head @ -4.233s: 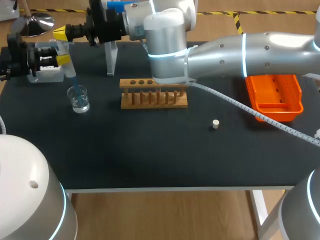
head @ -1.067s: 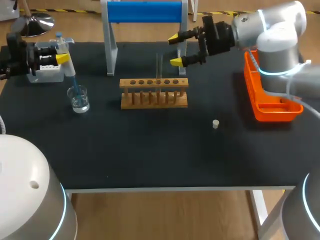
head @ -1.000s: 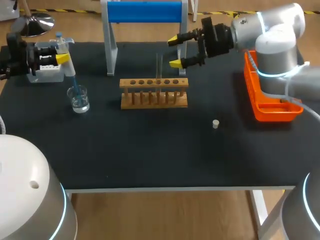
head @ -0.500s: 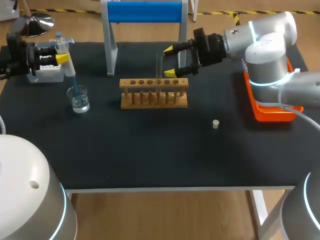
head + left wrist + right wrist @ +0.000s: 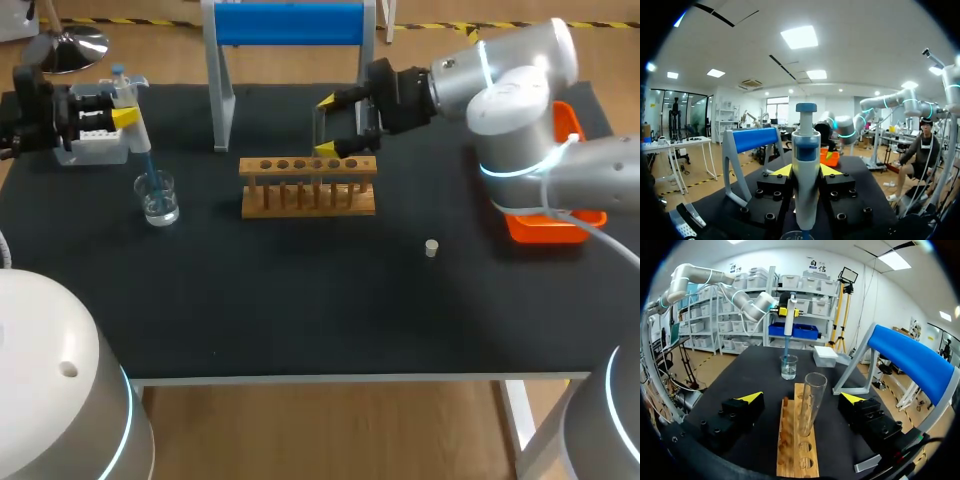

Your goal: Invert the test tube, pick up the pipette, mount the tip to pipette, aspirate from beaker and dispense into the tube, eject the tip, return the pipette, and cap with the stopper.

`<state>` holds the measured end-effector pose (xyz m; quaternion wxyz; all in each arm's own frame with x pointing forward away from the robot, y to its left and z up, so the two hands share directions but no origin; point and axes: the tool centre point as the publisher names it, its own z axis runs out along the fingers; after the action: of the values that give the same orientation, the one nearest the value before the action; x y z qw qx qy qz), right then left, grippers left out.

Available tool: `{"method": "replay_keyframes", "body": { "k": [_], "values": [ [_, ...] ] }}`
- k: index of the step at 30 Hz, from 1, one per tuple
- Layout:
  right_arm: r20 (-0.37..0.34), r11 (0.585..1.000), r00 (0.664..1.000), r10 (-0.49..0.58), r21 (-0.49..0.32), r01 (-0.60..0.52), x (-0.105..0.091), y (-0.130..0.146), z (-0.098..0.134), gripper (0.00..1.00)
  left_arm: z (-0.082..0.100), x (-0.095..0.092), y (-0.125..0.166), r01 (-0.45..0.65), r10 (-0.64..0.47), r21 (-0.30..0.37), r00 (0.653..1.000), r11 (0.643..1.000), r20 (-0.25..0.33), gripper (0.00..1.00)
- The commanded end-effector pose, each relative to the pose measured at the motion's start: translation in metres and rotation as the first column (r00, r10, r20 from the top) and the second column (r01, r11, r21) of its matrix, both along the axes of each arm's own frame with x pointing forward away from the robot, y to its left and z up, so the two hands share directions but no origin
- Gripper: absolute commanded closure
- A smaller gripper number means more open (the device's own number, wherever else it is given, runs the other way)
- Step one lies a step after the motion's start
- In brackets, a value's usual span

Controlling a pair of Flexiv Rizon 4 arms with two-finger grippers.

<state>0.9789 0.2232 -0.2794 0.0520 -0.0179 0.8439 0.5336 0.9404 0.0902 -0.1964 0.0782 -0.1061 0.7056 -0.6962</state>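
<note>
My left gripper [image 5: 118, 95] is shut on the white-and-blue pipette [image 5: 130, 115], held upright at the table's left; its blue tip dips into the glass beaker [image 5: 157, 197]. In the left wrist view the pipette [image 5: 805, 190] stands between the yellow fingertips [image 5: 782, 171]. A clear test tube [image 5: 318, 130] stands mouth up in the wooden rack [image 5: 308, 185]. My right gripper [image 5: 326, 125] is open, one finger on each side of the tube without touching it. From the right wrist, the tube [image 5: 811, 400] rises from the rack [image 5: 796, 445] between the spread fingers [image 5: 752, 396]. A small stopper [image 5: 431, 248] lies right of the rack.
A blue-topped stand [image 5: 290, 25] is behind the rack. A white tip box [image 5: 95, 148] sits under my left gripper. An orange tray [image 5: 548, 228] lies at the right, partly hidden by my right arm.
My right gripper has moved right and down from near the left gripper until its open fingers straddle the test tube. The left arm and pipette have not moved.
</note>
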Motion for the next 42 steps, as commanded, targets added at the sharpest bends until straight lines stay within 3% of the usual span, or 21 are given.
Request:
{"method": "replay_keyframes", "body": {
  "k": [1, 16, 42],
  "values": [
    [0.004, 1.0, 1.0, -0.013, -0.02, 0.013, 0.004, 0.006, -0.004, 0.0, 0.001, 0.0, 0.001, 0.003, -0.003, 0.0, 1.0, 1.0, -0.001, 1.0],
    [0.022, 0.998, 1.0, -0.016, -0.059, 0.017, 0.014, 0.013, -0.023, 0.0, 0.001, 0.0, 0.001, 0.003, -0.003, 0.0, 1.0, 1.0, -0.001, 1.0],
    [0.049, 0.996, 0.999, -0.006, -0.086, 0.01, 0.019, 0.023, -0.018, 0.0, 0.001, 0.0, 0.001, 0.003, -0.003, 0.0, 1.0, 1.0, -0.001, 1.0]
  ]
}}
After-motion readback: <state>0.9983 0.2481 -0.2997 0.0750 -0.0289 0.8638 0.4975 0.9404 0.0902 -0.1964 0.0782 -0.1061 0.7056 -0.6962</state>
